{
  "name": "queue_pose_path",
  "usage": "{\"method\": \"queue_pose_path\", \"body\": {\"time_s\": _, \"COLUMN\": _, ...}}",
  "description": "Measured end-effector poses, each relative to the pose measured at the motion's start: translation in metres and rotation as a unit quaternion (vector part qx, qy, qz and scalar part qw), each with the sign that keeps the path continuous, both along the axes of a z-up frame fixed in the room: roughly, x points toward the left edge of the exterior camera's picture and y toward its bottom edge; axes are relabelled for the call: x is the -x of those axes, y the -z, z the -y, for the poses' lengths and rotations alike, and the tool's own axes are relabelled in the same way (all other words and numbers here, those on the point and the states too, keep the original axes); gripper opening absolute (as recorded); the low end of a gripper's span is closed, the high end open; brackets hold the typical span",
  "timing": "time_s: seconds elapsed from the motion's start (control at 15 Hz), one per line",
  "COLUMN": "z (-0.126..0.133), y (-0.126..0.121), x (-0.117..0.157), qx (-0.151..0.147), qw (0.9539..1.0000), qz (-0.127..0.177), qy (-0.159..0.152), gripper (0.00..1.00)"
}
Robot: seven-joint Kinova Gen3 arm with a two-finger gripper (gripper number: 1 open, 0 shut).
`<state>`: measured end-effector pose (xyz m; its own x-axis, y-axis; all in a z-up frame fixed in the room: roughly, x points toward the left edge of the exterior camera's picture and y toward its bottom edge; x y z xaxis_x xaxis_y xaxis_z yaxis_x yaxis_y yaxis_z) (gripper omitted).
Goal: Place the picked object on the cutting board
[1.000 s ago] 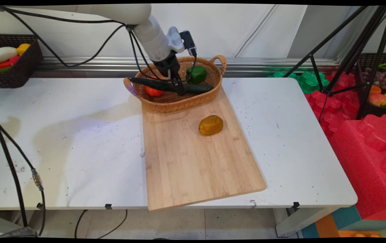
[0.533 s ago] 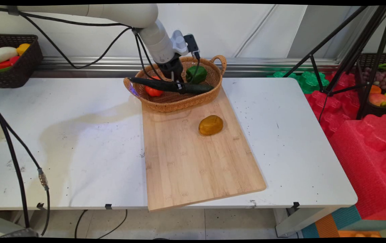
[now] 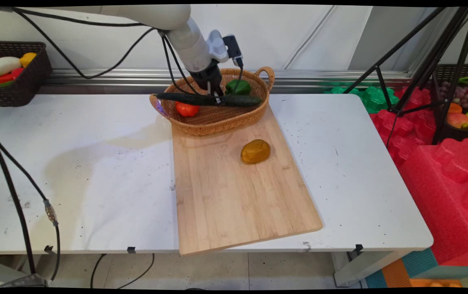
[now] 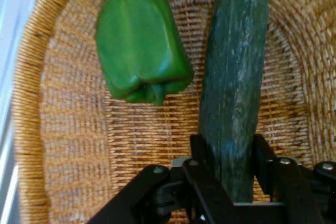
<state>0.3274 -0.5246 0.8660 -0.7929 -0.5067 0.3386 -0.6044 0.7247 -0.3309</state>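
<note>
Hand: the hand [image 3: 218,99] [image 4: 231,174] is clamped on a dark green cucumber [image 3: 209,99] [image 4: 234,82], one finger [image 4: 202,156] pressed on each side of it.
Cucumber's place: held above the inside of the wicker basket [image 3: 217,120] [image 4: 68,145], clear of the weave.
Long axis: in the main view it lies nearly level, running left to right across the basket, one end over the left rim and the other near the right wall. In the hand view it runs straight away from the hand.
Grip point: a little right of the cucumber's middle in the main view.
Hidden: the fingers cover a short band of the cucumber; the hand view cuts off its far end at the top edge and hides the end behind the linkage.
Beside the hand: a green pepper [image 3: 238,87] [image 4: 140,45] lies in the basket just behind the cucumber, partly covered by it in the main view.
Below left of the hand: a red tomato [image 3: 187,109] in the basket, under the cucumber's left half.
Further out: a yellow-brown potato [image 3: 255,151] on the wooden board [image 3: 234,200], apart from the basket, both on the white counter [image 3: 95,171].
</note>
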Motion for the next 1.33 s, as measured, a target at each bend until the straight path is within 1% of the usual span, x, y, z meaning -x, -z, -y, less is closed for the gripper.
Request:
{"method": "queue_pose_path", "body": {"time_s": 0.13, "z": -0.008, "y": -0.013, "x": 0.002, "qx": 0.012, "qw": 0.9999, "qz": -0.005, "qy": -0.005, "gripper": 0.0}}
{"method": "queue_pose_path", "body": {"time_s": 0.33, "z": -0.027, "y": -0.037, "x": 0.003, "qx": 0.032, "qw": 0.9991, "qz": -0.021, "qy": -0.019, "gripper": 0.0}}
{"method": "queue_pose_path", "body": {"time_s": 0.53, "z": -0.062, "y": -0.068, "x": 0.005, "qx": 0.047, "qw": 0.9972, "qz": -0.044, "qy": -0.037, "gripper": 0.0}}
{"method": "queue_pose_path", "body": {"time_s": 0.73, "z": -0.104, "y": -0.09, "x": 0.007, "qx": 0.048, "qw": 0.9943, "qz": -0.077, "qy": -0.057, "gripper": 0.0}}
{"method": "queue_pose_path", "body": {"time_s": 0.87, "z": -0.133, "y": -0.099, "x": 0.007, "qx": 0.043, "qw": 0.9909, "qz": -0.102, "qy": -0.077, "gripper": 0.0}}
{"method": "queue_pose_path", "body": {"time_s": 1.0, "z": -0.161, "y": -0.104, "x": 0.005, "qx": 0.036, "qw": 0.9863, "qz": -0.125, "qy": -0.102, "gripper": 0.0}}
{"method": "queue_pose_path", "body": {"time_s": 1.13, "z": -0.188, "y": -0.103, "x": 0.003, "qx": 0.025, "qw": 0.9801, "qz": -0.147, "qy": -0.131, "gripper": 0.0}}
{"method": "queue_pose_path", "body": {"time_s": 1.33, "z": -0.219, "y": -0.097, "x": 0.002, "qx": 0.008, "qw": 0.968, "qz": -0.179, "qy": -0.176, "gripper": 0.0}}
